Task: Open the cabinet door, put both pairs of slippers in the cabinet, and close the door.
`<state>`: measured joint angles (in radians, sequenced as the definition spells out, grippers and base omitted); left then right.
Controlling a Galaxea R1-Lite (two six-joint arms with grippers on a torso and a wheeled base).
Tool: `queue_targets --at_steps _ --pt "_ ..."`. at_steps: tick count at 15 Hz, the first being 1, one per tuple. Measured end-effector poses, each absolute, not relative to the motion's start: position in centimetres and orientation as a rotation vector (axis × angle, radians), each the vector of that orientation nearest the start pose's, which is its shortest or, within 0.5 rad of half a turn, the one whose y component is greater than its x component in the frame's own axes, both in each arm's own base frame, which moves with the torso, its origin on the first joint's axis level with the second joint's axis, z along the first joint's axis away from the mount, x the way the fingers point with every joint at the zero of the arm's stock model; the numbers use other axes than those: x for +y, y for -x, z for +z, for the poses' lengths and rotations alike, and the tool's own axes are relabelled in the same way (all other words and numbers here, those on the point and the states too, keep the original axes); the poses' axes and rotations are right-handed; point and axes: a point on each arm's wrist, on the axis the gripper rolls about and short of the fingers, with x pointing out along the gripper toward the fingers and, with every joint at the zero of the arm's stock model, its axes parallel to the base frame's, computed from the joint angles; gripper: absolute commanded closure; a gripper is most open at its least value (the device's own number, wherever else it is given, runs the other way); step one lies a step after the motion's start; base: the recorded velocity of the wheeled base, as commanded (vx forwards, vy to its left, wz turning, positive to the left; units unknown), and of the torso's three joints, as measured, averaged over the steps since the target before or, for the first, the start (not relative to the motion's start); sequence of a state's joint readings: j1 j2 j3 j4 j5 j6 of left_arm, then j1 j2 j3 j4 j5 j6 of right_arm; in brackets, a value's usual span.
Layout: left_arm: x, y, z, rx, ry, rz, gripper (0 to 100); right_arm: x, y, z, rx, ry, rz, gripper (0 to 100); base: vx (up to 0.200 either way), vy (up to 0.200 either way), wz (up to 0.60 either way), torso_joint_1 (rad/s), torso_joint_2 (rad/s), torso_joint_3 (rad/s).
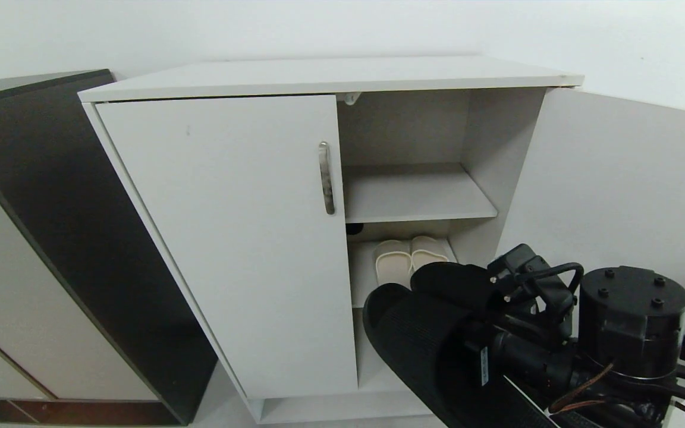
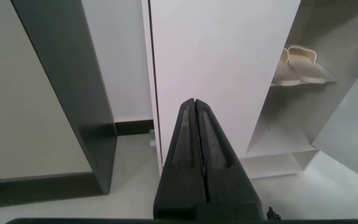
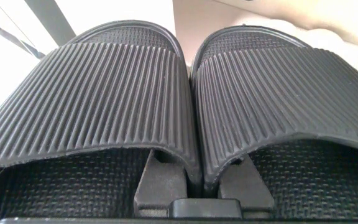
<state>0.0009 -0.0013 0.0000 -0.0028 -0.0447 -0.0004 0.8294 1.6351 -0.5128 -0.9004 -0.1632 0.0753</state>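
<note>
At my far left a dark panel [image 1: 51,226] leans beside the cabinet [image 1: 330,74], its lower end cut off. My left gripper [image 2: 194,109] hangs low in front of the cabinet, clenched on nothing, its two fingers pressed flat together. The cabinet's left door [image 1: 229,238] is closed and hides everything behind it; its metal handle [image 1: 326,178] sits at the inner edge. Just right of that, under the bare upper shelf [image 1: 414,196], a small dark shape at the back is too shadowed for me to make out. The cream slippers [image 1: 408,258] lie side by side on the middle shelf. The black slippers [image 1: 426,333] are held up in front of the opening (they block the bottom compartment from my head camera, though the left wrist view shows it). My right gripper [image 3: 202,186] is grasping them, one finger under each strap with the adjoining inner sides pinched between; the fingertips are hidden beneath the ribbed straps. Farthest right, the right door [image 1: 628,190] stands swung open, its outer edge cut off.
</note>
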Motion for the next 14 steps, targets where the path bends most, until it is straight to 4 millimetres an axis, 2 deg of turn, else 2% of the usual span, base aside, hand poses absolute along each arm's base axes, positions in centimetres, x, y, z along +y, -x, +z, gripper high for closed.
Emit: queue_targets --at_steps 4,7,10,12,14 --pt "-0.1 2.3 7.6 -0.004 0.0 -0.043 100 19.1 -18.0 15.1 0.226 0.037 0.655 100 0.0 0.0 0.0 0.0 0.0 0.0" --pt "-0.1 2.3 7.6 -0.005 -0.002 -0.043 100 19.2 -18.0 15.2 0.22 0.038 0.656 100 0.0 -0.2 0.0 -0.002 0.0 0.007" --pt "-0.1 2.3 7.6 -0.006 0.002 -0.041 100 19.3 -18.3 15.5 0.201 0.031 0.638 100 0.0 0.0 0.0 0.0 0.0 0.0" --pt "-0.1 2.3 7.6 -0.003 0.002 -0.043 100 20.0 -18.4 15.8 0.191 0.03 0.604 100 0.0 0.0 0.0 0.0 0.0 0.0" --pt "-0.1 2.3 7.6 -0.004 0.002 -0.043 100 21.4 -18.4 16.1 0.202 0.048 0.509 100 0.0 0.0 0.0 0.0 0.0 0.0"
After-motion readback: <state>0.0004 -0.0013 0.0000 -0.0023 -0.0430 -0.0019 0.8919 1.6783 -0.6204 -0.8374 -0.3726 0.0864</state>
